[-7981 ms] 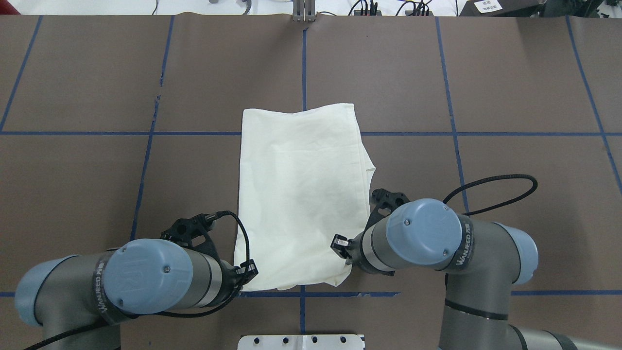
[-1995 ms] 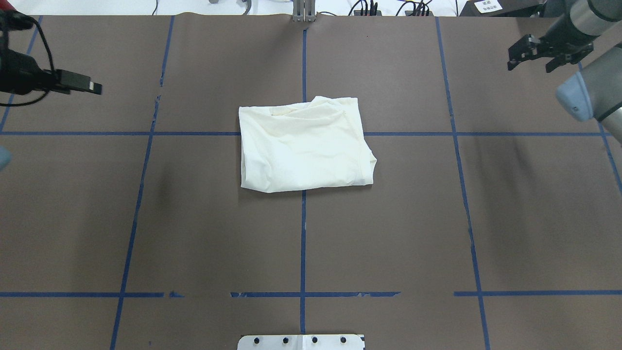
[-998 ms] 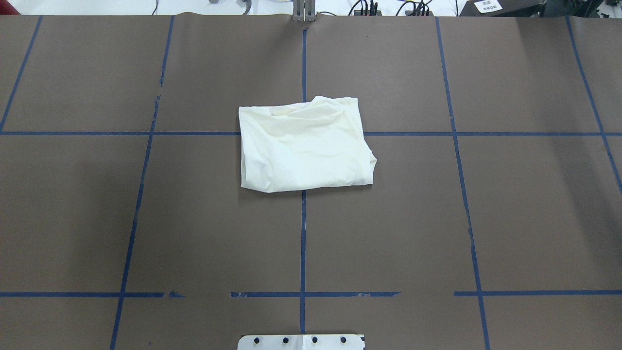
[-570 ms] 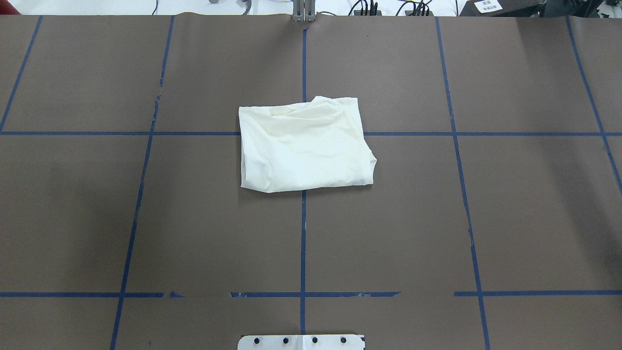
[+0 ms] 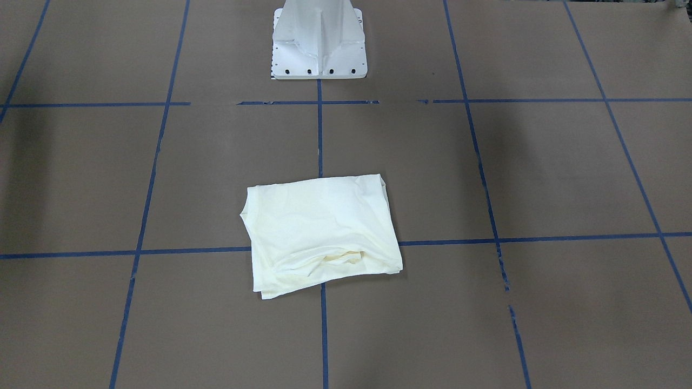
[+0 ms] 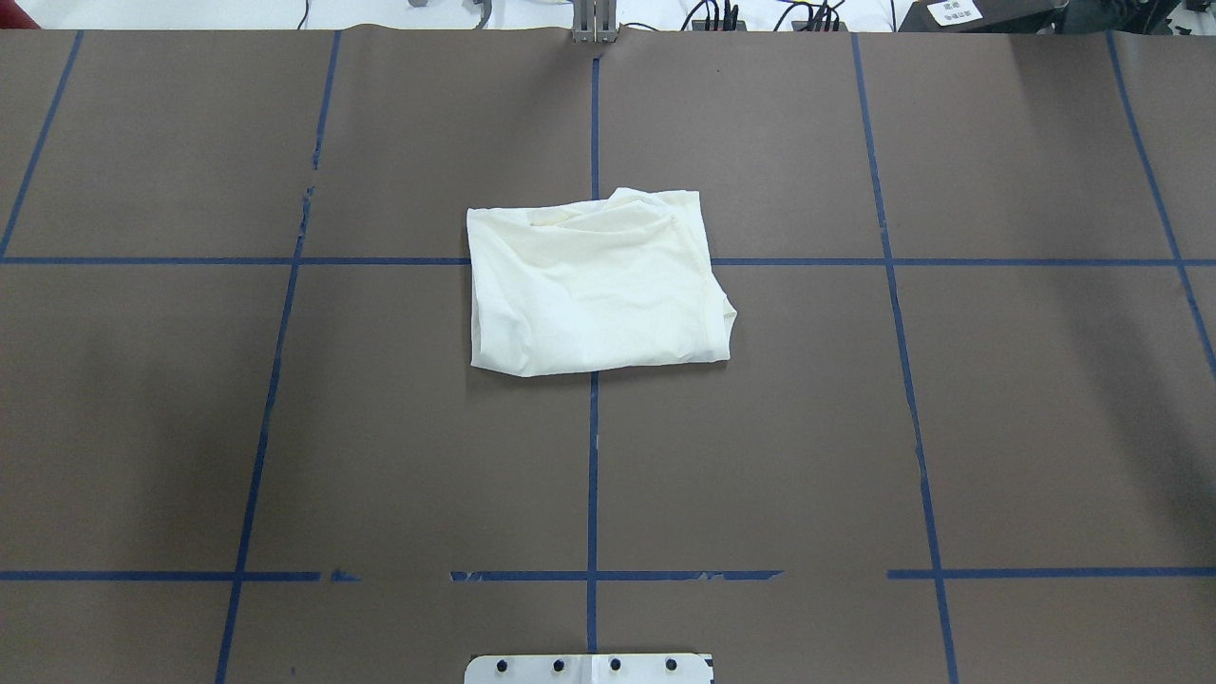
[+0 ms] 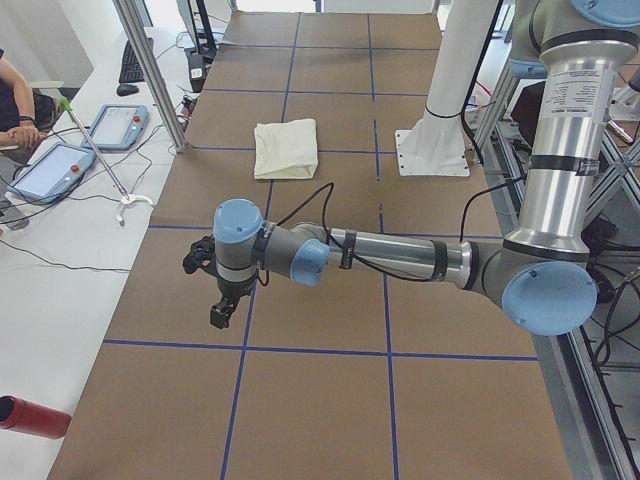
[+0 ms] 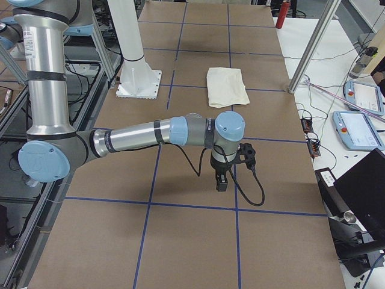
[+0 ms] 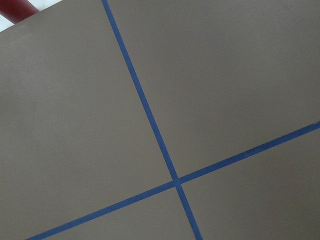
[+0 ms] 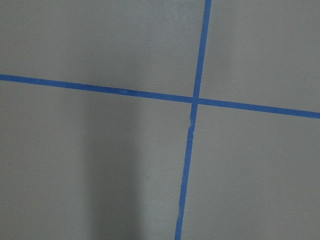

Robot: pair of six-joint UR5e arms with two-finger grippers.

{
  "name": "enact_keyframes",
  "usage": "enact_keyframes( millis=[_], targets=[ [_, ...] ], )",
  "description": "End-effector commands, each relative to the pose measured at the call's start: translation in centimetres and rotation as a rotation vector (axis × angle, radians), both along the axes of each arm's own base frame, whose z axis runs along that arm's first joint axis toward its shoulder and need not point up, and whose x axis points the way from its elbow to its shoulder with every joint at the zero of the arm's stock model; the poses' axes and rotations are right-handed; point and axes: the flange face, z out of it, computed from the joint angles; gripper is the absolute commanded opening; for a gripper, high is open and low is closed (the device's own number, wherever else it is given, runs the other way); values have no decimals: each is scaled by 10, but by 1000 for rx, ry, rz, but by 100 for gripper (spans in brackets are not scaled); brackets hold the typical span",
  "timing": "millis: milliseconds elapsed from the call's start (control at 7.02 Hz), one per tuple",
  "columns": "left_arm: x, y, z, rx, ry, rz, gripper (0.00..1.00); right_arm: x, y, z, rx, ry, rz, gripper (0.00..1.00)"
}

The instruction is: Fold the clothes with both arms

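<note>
The clothes are one cream-white shirt (image 6: 594, 285), folded into a compact rectangle with its plain side up, lying at the table's middle (image 5: 321, 235). No print shows. Both arms are out to the table's ends, far from the shirt (image 7: 286, 148). The left gripper (image 7: 220, 308) hangs over bare table near the left end and shows only in the exterior left view, so I cannot tell its state. The right gripper (image 8: 221, 177) hangs likewise near the right end, state also unreadable. Both wrist views show brown table and blue tape lines, the left one also part of the red cylinder.
The white pedestal base (image 5: 319, 40) stands at the robot's edge of the table. A red cylinder (image 7: 30, 415) lies off the left end. Teach pendants (image 7: 55, 165), cables, a metal post (image 7: 150, 70) and a seated person (image 7: 15, 100) are along the operators' side.
Eight seconds ago both grippers were at the long shirt's near corners. The shirt now lies folded in half, and the arms have swung out of the overhead view. Only the arms have moved in the last second.
</note>
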Motion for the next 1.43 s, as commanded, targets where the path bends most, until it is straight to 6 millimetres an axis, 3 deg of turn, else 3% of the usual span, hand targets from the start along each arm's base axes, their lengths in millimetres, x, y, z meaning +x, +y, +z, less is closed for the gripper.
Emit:
enact_keyframes(
  millis=[0, 285, 570, 998, 1283],
  targets=[
    [-3, 27, 10, -5, -4, -17, 100, -2, 12, 15, -54, -24, 24, 100],
    [-15, 40, 13, -13, -8, -32, 100, -2, 9, 17, -53, -23, 23, 100],
    [-16, 60, 33, -51, -8, -29, 100, -2, 2, 17, -53, -24, 21, 100],
    [-16, 63, 42, 8, -41, 87, 100, -2, 0, 16, -52, -24, 24, 100],
    [-16, 64, 46, -94, -13, -13, 100, -2, 1, 15, -68, -25, 42, 100]
  ],
)
